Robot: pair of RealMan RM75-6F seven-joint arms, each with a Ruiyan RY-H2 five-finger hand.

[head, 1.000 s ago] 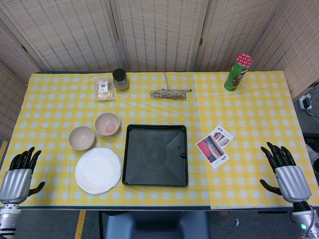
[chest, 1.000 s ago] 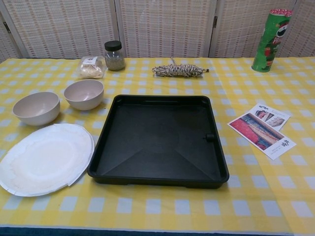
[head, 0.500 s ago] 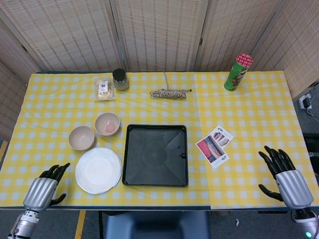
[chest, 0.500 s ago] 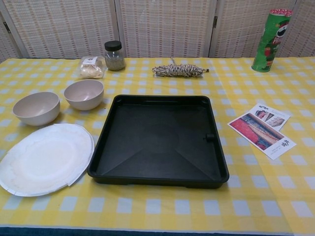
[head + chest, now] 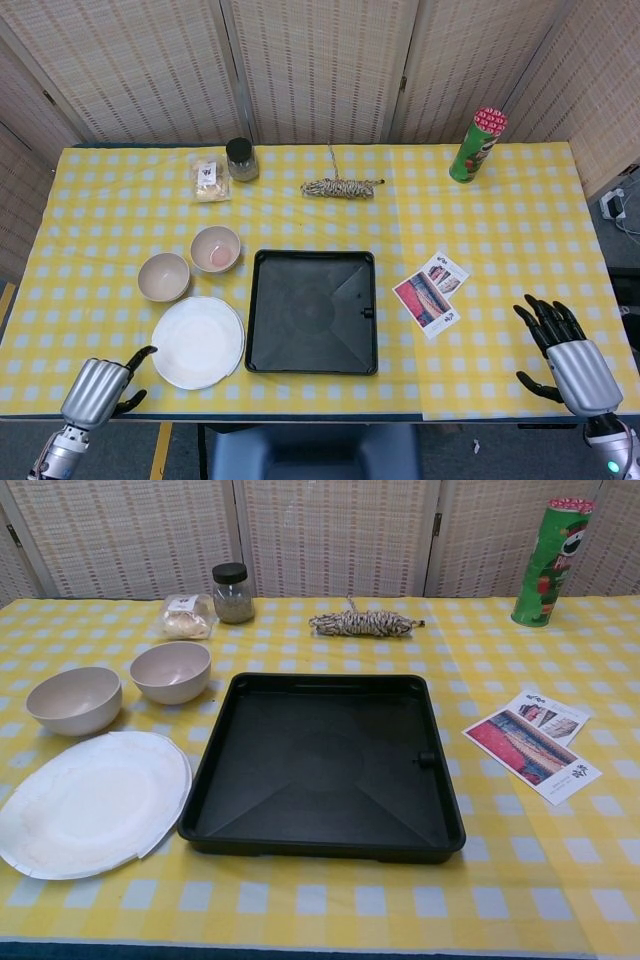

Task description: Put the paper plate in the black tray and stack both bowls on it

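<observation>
Starting point: nothing has gone into the black tray yet; it sits with its inside bare.
Paper plate: lies flat just left of the tray, its edge almost touching the tray's wall.
Near bowl: sits left of the tray, just behind the plate.
Far bowl: sits beside the near bowl, closer to the tray's back left corner.
Left hand: is left of the tray by the table's front edge, near the plate, holding nothing; fingers look partly curled, I cannot tell how far.
Right hand: is far right of the tray, fingers spread apart, holding nothing.
Plate worry: it is thin and flat, so fingers may slide over it or bend it.
Bump worry: reaching for the plate could knock the near bowl.
Order worry: a bowl put in first would leave no room for the plate underneath.
Stack worry: a bowl set down crooked may tip.
</observation>
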